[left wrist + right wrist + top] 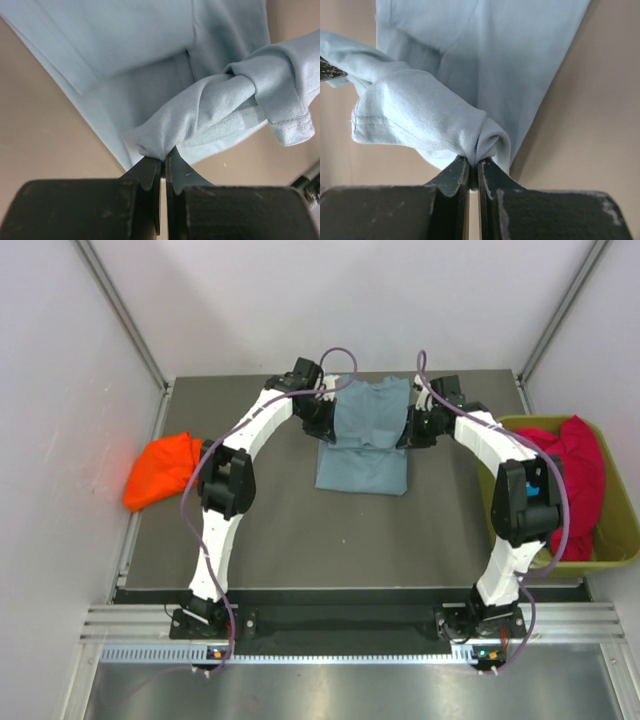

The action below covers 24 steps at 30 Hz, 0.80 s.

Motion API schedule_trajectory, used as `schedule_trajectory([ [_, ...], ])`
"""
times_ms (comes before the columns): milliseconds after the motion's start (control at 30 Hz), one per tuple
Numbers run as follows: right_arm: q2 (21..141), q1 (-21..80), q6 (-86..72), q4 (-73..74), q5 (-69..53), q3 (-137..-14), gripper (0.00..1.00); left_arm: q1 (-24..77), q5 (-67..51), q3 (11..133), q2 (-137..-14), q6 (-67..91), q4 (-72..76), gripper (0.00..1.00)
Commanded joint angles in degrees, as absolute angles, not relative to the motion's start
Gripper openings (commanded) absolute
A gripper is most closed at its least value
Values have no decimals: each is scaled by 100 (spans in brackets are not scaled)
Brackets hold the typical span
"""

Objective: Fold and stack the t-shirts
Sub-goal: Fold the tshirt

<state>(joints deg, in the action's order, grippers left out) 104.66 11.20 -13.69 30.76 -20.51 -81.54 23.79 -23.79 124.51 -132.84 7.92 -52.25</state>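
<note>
White panels close in a dark matte table [330, 540], with both arms reaching from the near edge toward the far side. The grey-blue t-shirt [365, 440] lies at twelve o'clock on the table, between the two wrists. Its near part is flat on the surface, and its far part seems to be raised off it.

The left gripper [163, 159] has its jaws closed almost to touching on a bunched ridge of that shirt's edge at about ten o'clock of the garment, beside a sleeve that has rolled over on itself. The right gripper [474, 165] is pinched just as tight on a gathered fold at about two o'clock, a hemmed sleeve end hanging beside it.

An orange-red t-shirt [160, 470] sits crumpled at nine o'clock, against the table's edge. A crimson-pink t-shirt [575, 475] spills out of the olive-green bin [625, 540] at three o'clock. I see part of a teal one in the bin, behind the right arm.

The cloth looks light, limp and soft, a thin knit that will sag between the two grips and crease wherever it is dragged. Each pinch takes only a small gather, so I would expect it to slip under a sharp tug. Matching holds on the outer edges near the shoulders look best to me, keeping the span taut so that the fold lands square.
</note>
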Motion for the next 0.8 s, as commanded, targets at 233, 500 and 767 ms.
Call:
schedule_trajectory([
  [233,11416,1046,-1319,2734,-2101,-9105,0,2004,-1898,13219,-13834,633,-5036,0],
  [500,11952,1134,-1222,2619,-2013,-9676,0,1916,-1724,13236,-14019,712,-4879,0],
  [767,11498,1187,-967,2654,-1477,-9906,48,1837,-1011,13580,-13512,650,-4772,54],
])
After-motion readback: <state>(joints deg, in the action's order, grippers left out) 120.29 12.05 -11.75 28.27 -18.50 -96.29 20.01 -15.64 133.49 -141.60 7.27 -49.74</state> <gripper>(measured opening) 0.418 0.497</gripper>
